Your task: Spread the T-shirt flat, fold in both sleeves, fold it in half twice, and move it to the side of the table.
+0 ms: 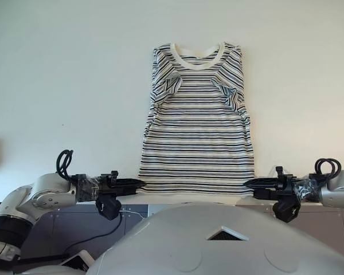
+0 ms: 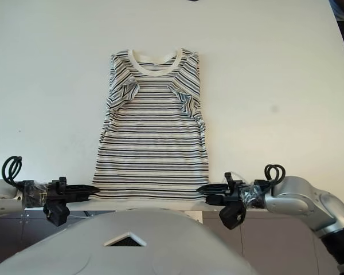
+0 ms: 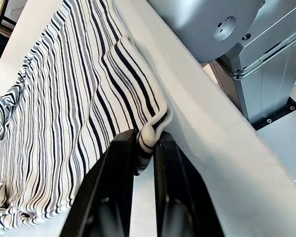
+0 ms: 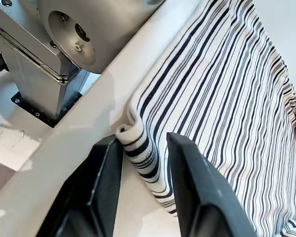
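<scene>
striped t-shirt [image 1: 198,123] (sleeves in) on white table [image 1: 63,86], left tool [image 3: 145,144] pinching hem.

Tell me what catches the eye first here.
A striped T-shirt lies flat on the white table, sleeves folded in, collar away from the robot. At its near hem, the left gripper pinches one corner, while the right gripper stands open around the other corner.

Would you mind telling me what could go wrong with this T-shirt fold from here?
1. The right claw stands open around its hem corner while the left claw is shut on its own; lifting now would likely skew the T-shirt.
2. The left claw pinches only a small bunch of hem, which may slip.
3. The folded-in sleeves lie loose and could flop open.
</scene>
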### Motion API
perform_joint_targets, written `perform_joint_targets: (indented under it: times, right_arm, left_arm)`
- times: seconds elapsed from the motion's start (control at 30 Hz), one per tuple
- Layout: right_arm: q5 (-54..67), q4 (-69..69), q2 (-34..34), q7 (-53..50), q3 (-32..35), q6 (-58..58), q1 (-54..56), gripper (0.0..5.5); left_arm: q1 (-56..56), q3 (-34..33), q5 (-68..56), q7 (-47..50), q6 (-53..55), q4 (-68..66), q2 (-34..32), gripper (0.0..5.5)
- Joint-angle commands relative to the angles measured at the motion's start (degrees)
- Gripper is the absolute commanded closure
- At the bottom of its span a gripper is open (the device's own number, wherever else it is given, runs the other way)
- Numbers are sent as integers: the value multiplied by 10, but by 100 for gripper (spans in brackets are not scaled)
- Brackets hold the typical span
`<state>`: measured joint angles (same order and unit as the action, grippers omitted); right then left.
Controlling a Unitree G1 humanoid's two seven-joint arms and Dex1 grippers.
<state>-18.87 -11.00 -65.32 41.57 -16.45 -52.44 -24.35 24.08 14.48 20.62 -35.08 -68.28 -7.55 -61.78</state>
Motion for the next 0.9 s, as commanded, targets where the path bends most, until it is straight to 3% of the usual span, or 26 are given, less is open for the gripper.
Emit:
perform_joint_targets:
  times: [0.03,0.17,0.4,0.53,0.67,0.8,0.9]
  right_arm:
    - [-15,5,-1,7,0,13,0,462]
    - [-31,10,7,-1,8,26,3,532]
    - [-8,5,3,12,5,91,-16,538]
    - [71,-34,-39,55,-3,132,-55,538]
    - [259,-148,-94,105,19,247,-108,538]
    - [349,-188,-119,148,45,311,-138,538]
    - [426,-180,-94,151,85,360,-121,538]
  left_arm:
    - [11,20,50,-15,40,-6,3,540]
    - [6,25,56,-8,36,-16,1,540]
    - [11,45,17,-34,81,32,-9,540]
    - [59,69,-152,-90,218,159,-59,540]
    - [107,47,-353,-147,364,289,-138,540]
    - [133,19,-441,-197,439,335,-175,540]
    - [131,-16,-511,-217,491,361,-178,540]
